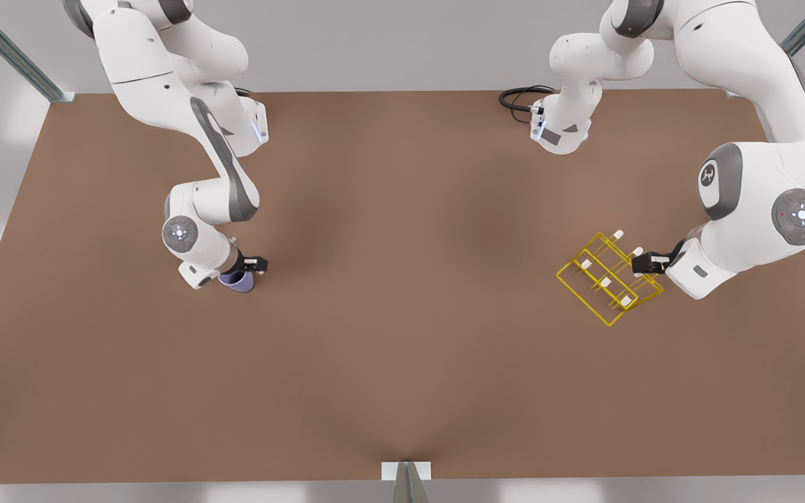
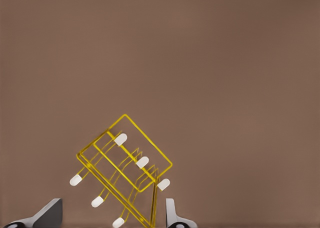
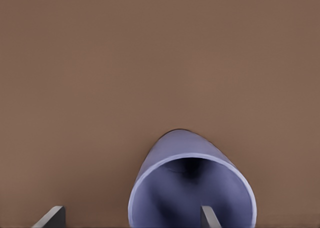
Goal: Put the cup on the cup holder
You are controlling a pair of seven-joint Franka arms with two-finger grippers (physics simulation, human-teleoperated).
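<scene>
Nearest the front camera, bare brown tabletop (image 1: 402, 391) is seen, and farther back two white arms reach down onto it. On the front view's left, the right gripper (image 1: 247, 269) is lowered over the lavender-blue cup (image 1: 237, 281), which sits on the table well apart from the rack. On the front view's right, the left gripper (image 1: 643, 263) is held at the edge of the yellow cup holder (image 1: 608, 278), whose white-tipped pegs are seen. From the left wrist camera, the cup holder (image 2: 125, 172) is viewed just ahead of the left gripper (image 2: 112, 218); its fingers (image 2: 172, 215) are spread apart, one beside the wire frame. From the right wrist camera, the cup (image 3: 192, 188) is seen mouth-on, with one finger of the spread right gripper (image 3: 132, 219) inside the rim.
</scene>
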